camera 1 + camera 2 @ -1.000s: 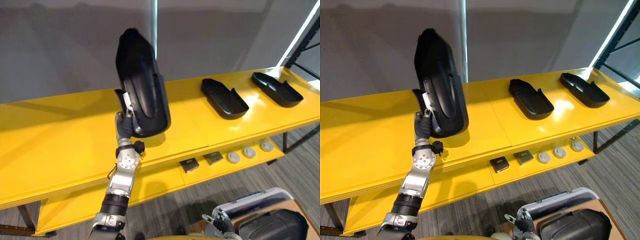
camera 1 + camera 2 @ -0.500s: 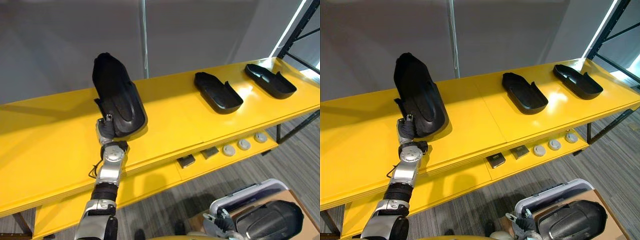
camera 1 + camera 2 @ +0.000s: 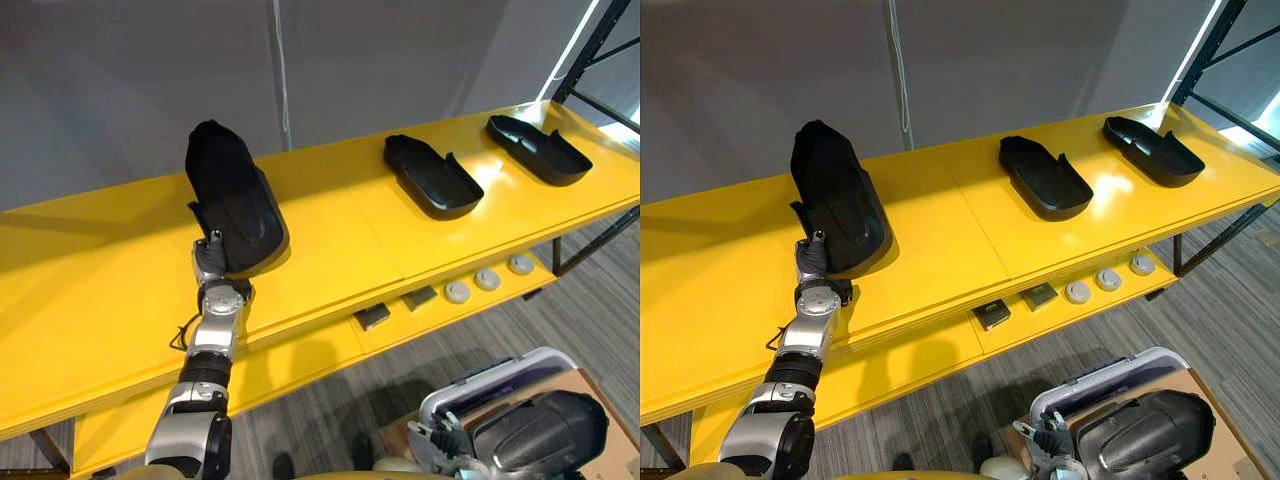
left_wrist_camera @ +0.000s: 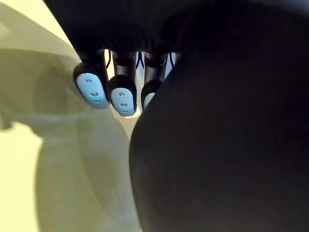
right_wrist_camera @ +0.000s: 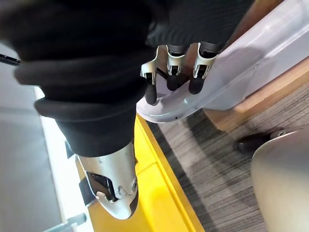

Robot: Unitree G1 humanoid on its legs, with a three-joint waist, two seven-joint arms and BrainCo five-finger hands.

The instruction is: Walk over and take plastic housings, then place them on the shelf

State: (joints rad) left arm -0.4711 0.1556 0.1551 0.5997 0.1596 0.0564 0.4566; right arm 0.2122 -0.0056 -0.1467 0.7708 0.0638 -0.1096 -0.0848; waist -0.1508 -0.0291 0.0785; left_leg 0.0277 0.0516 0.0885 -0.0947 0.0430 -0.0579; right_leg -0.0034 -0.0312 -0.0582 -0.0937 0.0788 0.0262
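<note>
Lowered housing [image 3: 232, 205], in left hand [image 3: 208, 262], meets shelf [image 3: 90, 290]; two others [image 3: 432, 176] [image 3: 535, 148] alongside.

One housing [image 3: 235, 205] sits left of two others [image 3: 432, 176] on the shelf [image 3: 330, 240] (parts [image 3: 458, 292] beneath).

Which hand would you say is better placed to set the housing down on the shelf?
Left. The left hand holds the black housing tilted over the yellow shelf. The right hand hangs low beside the grey bin, away from the shelf.
</note>
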